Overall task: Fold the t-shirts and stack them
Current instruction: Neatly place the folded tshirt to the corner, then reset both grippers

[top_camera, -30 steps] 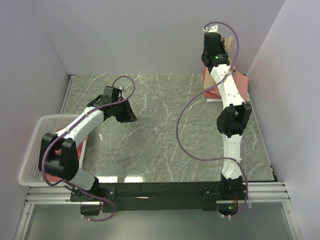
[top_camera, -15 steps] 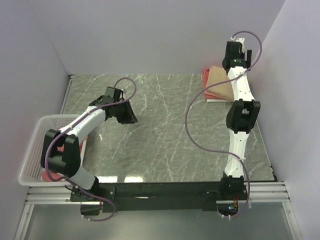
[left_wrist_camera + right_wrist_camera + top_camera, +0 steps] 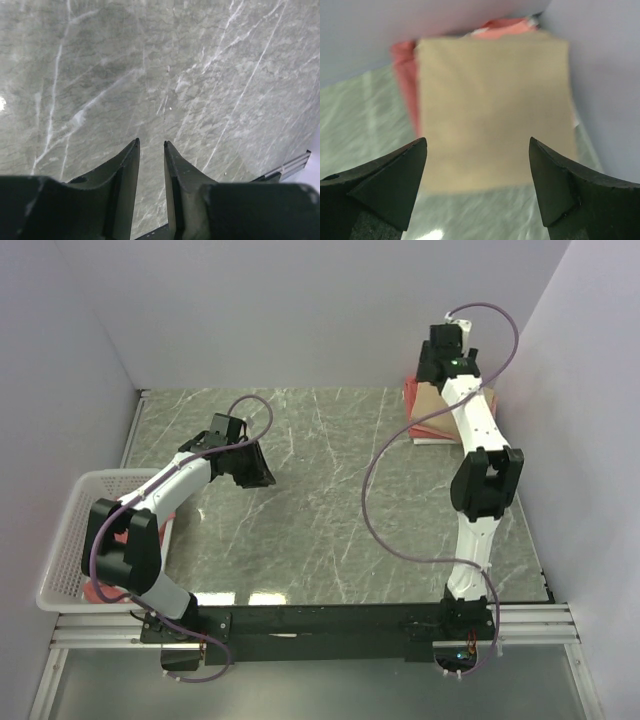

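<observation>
A folded tan t-shirt point(image 3: 492, 100) lies flat on top of folded red t-shirts point(image 3: 405, 75) in the far right corner of the table; from the top view the tan t-shirt point(image 3: 431, 398) and the red t-shirts point(image 3: 432, 428) show beside the arm. My right gripper point(image 3: 478, 140) hovers over the tan shirt's near edge, open wide, nothing between its fingers; from above my right gripper point(image 3: 437, 360) is over the stack. My left gripper point(image 3: 255, 468) hangs over bare marble at the left middle. In its wrist view my left gripper point(image 3: 151, 141) stands open by a narrow gap, holding nothing.
A white basket point(image 3: 60, 540) stands at the left table edge with red cloth point(image 3: 168, 523) showing in it beside the left arm. Grey walls close in the back and both sides. The right wall stands close to the stack.
The right gripper went from shut on the raised tan t-shirt to open. The shirt now lies flat on the red stack. The left arm has barely moved.
</observation>
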